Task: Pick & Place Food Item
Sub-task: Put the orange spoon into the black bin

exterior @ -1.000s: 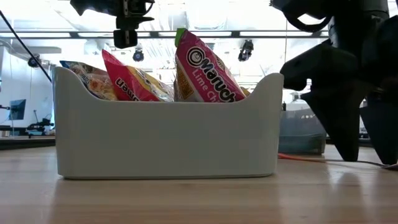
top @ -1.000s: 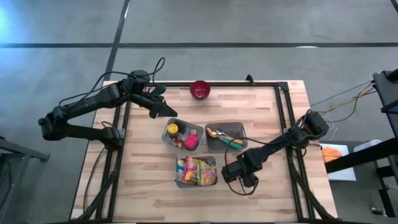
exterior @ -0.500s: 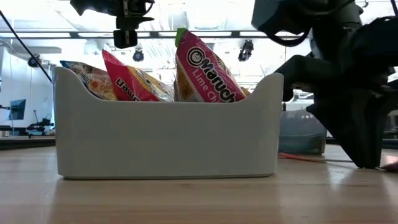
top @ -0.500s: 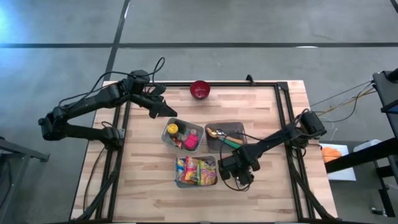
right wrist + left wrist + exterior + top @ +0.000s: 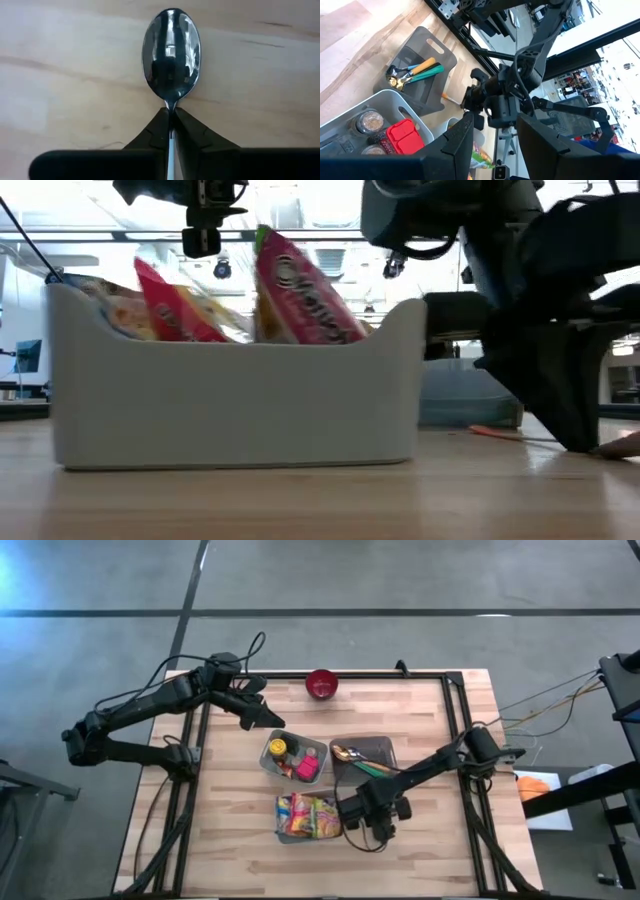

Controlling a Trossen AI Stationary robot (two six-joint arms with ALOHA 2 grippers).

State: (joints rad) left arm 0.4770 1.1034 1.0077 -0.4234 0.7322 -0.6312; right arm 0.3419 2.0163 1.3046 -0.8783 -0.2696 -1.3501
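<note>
From above, the right gripper (image 5: 365, 815) sits low over the pale butcher-block table (image 5: 440, 850), just right of the white bin (image 5: 283, 832) of bright noodle packets (image 5: 312, 814) in the lower middle of the frame. The spoon cannot be made out here under the dark arm. Above it stands a grey tray (image 5: 383, 747) of utensils, and to the left of that a clear tub (image 5: 270, 766) with jars and a red box. A glossy red bowl (image 5: 322, 684) sits at the upper centre edge. The left gripper (image 5: 268, 718) hangs at upper left of the tub, fingers parted and empty.

From table height, the white bin (image 5: 230, 405), smooth and round-cornered, fills the left and centre, with crinkled red and pink noodle packets (image 5: 295, 290) leaning out of the top. The right gripper (image 5: 575, 430) is a dark mass at the right, its tip down at the wood.

The left wrist view looks between its own two spread dark fingers (image 5: 457, 142) at the grey tray (image 5: 415, 47) with gold, orange and green-handled utensils, and at the right arm beyond it.

In the right wrist view a polished metal spoon (image 5: 171, 52) lies bowl-up on the grained wood, its oval bowl at upper centre. The right gripper (image 5: 170, 122) is clenched on the thin neck just below the bowl, with the two dark fingertips (image 5: 155, 131) pinching it from either side.
</note>
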